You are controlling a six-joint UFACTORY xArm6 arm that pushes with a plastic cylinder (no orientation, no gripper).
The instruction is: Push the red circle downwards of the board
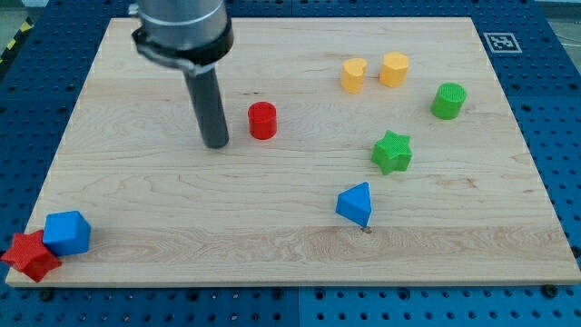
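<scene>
One short red circle (262, 120) stands upright just right of my tip (217, 143); no fingers show.

Two red blocks (262, 120) (30, 256), two blue blocks (355, 203) (67, 232), two yellow blocks (353, 74) (394, 69), two green blocks (448, 100) (391, 152)

This is a robotics lab or test cell, not a home or shop. A pale wooden board (290, 227) lies as the bench on a blue metal base (545, 73) drilled with a regular grid of holes, the kind of plate used for bolting down equipment. A black-and-white square marker (500, 42) is printed on the blue base just beyond the board's corner at the view's top right. At the view's top left, a strip of yellow-and-black hazard tape (16, 41) runs along the floor. A dark industrial rod (208, 104) hangs over small plastic blocks scattered like test pieces.
</scene>
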